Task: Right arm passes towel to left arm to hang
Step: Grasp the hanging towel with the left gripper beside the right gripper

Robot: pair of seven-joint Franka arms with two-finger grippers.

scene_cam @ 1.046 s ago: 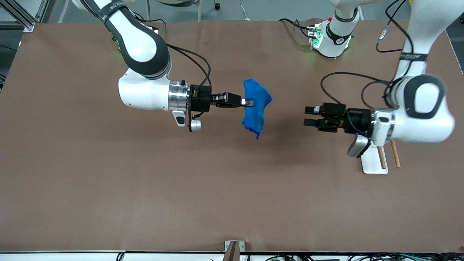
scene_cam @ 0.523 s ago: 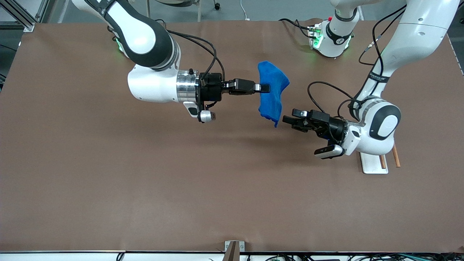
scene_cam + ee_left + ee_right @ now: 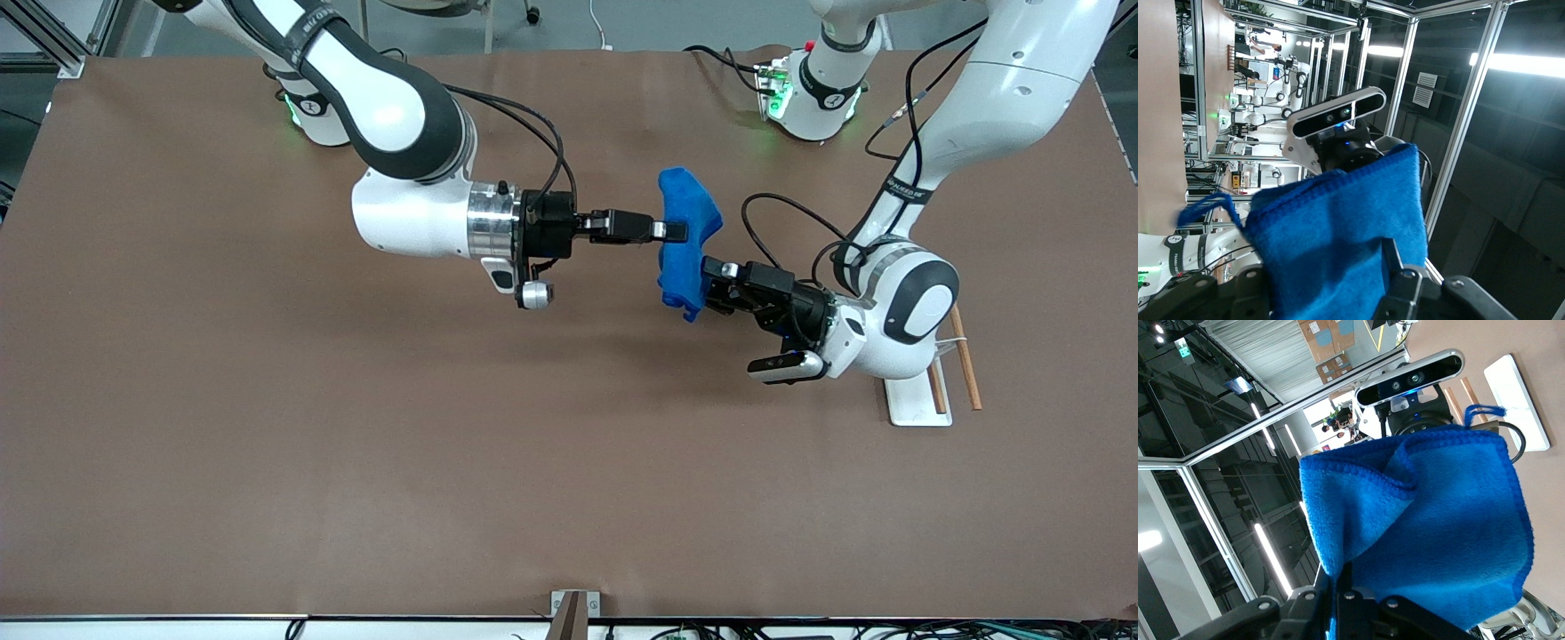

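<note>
Over mid-table, the right gripper (image 3: 677, 233) pinches the hanging towel (image 3: 685, 240) while the left gripper (image 3: 709, 284) touches its lower edge.

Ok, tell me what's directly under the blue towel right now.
The towel hangs in the air, pinched by the right gripper, with the left gripper at its lower edge. Under it lies only bare brown table; the spot directly beneath is covered from the front view.

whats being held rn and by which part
The right gripper pinches the towel at its upper edge; the left gripper straddles its lower part, fingers not visibly closed.
</note>
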